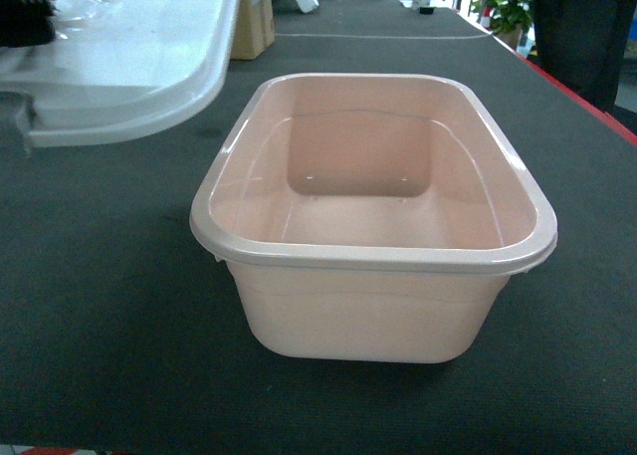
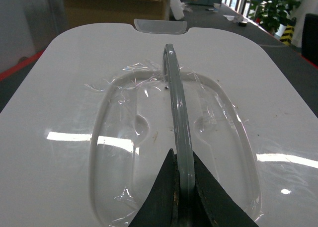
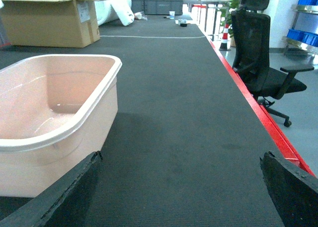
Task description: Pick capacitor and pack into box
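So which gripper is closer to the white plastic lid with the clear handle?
Left. The left gripper is shut on the white plastic lid's clear handle. The right gripper is open, beside the pale pink plastic tub.

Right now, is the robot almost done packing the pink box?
Not yet. The lid is already off, held up by its clear handle in the left gripper. The box sits open and empty. The right gripper is open, holding nothing. No capacitor shows, so picking and packing remain.
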Controlling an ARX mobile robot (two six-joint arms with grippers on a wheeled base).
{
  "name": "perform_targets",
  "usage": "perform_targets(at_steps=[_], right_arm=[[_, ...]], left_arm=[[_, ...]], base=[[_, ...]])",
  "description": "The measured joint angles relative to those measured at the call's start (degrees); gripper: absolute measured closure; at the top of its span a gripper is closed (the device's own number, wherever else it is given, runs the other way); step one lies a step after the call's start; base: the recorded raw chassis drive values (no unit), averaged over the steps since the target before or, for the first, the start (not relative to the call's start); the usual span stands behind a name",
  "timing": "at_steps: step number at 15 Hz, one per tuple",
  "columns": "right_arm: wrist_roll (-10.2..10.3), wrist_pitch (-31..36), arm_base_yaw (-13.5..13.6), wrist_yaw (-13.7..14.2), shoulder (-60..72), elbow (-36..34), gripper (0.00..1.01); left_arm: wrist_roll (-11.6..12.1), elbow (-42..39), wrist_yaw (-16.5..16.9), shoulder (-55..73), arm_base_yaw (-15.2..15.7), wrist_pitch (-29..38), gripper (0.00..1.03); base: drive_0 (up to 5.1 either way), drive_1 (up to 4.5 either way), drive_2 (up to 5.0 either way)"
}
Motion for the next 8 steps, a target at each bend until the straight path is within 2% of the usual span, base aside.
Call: perform_targets(at_steps=[3, 5, 8], right_arm=[[0.02, 0.00, 0.00, 0.00, 0.00, 0.00, 0.03], [0.02, 0.00, 0.00, 0.00, 0.00, 0.00, 0.03], [0.00, 0.00, 0.00, 0.00, 0.00, 0.00, 0.03]], left_arm=[[-1.44, 0.66, -5.18, 0.15, -10.01, -0.50, 1.01], [-2.56, 1.86, -7.72, 2.16, -14.10, 0.68, 1.01], [-2.89, 3.67, -11.65, 7.08, -19.19, 0.98, 1.01]], base=[[0.0, 0.00, 0.0], [0.0, 0.00, 0.0], [0.0, 0.00, 0.0]])
